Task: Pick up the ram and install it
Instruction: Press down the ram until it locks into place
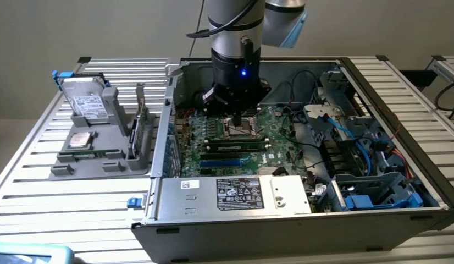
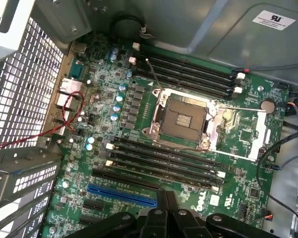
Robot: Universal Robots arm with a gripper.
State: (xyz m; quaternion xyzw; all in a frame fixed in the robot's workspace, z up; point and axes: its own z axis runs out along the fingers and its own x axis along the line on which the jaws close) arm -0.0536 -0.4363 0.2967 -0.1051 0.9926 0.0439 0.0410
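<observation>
Hanging over the motherboard (image 1: 275, 129) inside the open computer case (image 1: 286, 231), with the hand (image 1: 237, 121) pressed together and pinching nothing. Poised directly above the processor socket (image 2: 181, 119), the arm (image 1: 234, 33) coming down nearly upright from above. Seen from the wrist as dark fingers (image 2: 161, 201) shut tip to tip, over the board near the blue slot (image 2: 121, 195) and the row of long black memory slots (image 2: 164, 161). Going by the exterior view for the ram (image 1: 238, 147): a long narrow dark stick with a pale label strip, lying lengthwise in one of the slots just on the camera side of the socket, near the hand and lower than it, not touching it. Cannot tell from the wrist view which of the slots holds it. Bordered on the camera side by a silver power supply (image 1: 278, 195) with a white-and-black label, and on the exterior view's right by drive cages and blue cables (image 1: 359, 148). Resting on a counter (image 1: 36, 192) of ribbed aluminium slats. Sharing that counter, to the exterior view's left of the case, with a grey holder (image 1: 102, 162) carrying a hard drive (image 1: 88, 102) propped at a slant, a square silver processor chip (image 1: 80, 139) and a wider card (image 1: 141, 118) standing on edge. Backed by a plain beige wall (image 1: 102, 27), with a teal corner of something (image 1: 29, 254) at the near edge.
</observation>
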